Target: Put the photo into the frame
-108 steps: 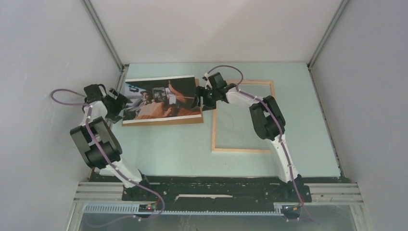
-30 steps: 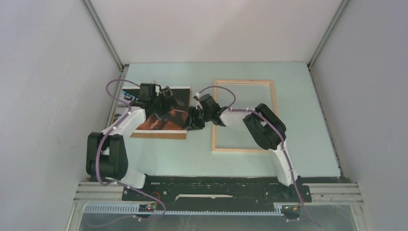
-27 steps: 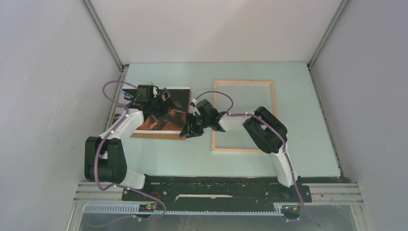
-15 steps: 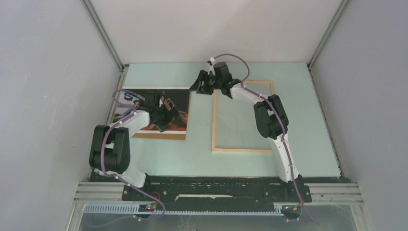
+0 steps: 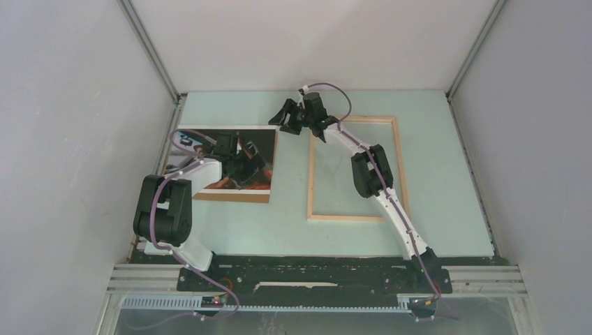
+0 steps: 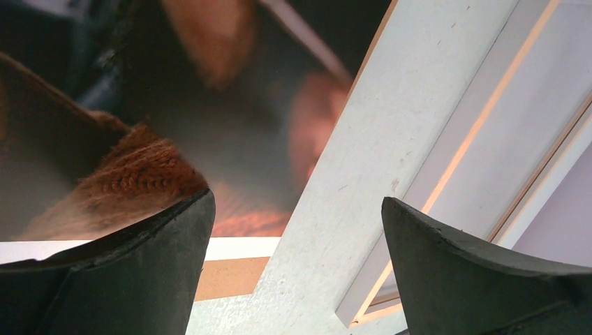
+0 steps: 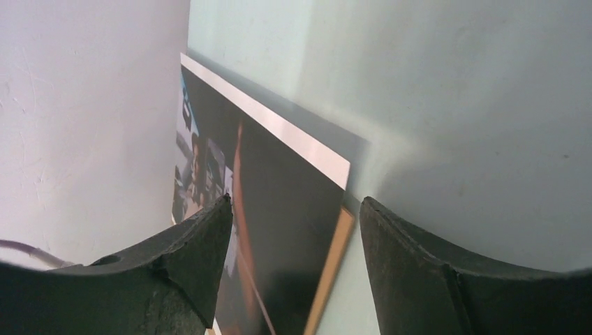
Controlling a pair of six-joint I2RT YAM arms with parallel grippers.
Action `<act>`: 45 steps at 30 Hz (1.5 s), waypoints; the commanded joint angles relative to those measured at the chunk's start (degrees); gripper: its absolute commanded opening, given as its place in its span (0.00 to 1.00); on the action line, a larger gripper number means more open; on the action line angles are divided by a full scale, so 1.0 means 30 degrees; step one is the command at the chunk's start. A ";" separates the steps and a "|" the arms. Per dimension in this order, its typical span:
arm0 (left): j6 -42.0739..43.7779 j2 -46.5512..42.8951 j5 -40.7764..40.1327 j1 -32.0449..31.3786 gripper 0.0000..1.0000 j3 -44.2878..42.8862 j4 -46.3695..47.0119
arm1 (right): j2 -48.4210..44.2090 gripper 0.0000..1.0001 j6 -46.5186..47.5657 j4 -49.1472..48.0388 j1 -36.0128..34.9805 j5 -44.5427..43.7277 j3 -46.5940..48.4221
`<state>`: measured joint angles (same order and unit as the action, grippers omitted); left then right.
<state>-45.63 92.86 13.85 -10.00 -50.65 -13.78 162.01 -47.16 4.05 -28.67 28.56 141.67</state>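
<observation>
Your left claw [image 5: 246, 166] hung spread wide over the photo [image 5: 264, 142], which lay on its brown board [image 5: 230, 198] left of the frame [image 5: 311, 181]. Your right claw [image 5: 286, 118], fingers apart, held nothing.

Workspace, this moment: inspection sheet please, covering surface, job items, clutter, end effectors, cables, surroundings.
Surface: pale green table.
Job's things: photo face up at left, outside the frame; frame flat beside it, empty.
Clutter: brown backing board under the photo; nothing else seen.
End effectors: left end effector open, empty, over the photo's near right corner; right end effector open, empty, near the frame's far left corner.
Cables: purple cable along each arm.
Surroundings: white walls; metal rail at near edge.
</observation>
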 commanded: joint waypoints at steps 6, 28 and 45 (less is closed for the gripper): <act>0.0150 0.0067 -0.0792 -0.0160 0.99 0.0764 -0.0249 | 0.1333 0.70 -0.1926 0.0920 -0.0376 -0.2447 0.2745; -0.1970 0.0502 0.0188 0.1240 1.00 -0.0430 0.0502 | 0.2262 0.54 -0.4903 -0.0918 -0.0556 -0.2079 0.2781; -0.2071 0.3378 0.0399 0.2237 0.99 -0.1076 -0.0246 | 0.2382 0.38 -0.4828 -0.3846 -0.0666 -0.0249 0.2487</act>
<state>-53.56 99.88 18.31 -3.33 -55.46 -11.57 168.29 -61.04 -4.23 -30.15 26.22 147.72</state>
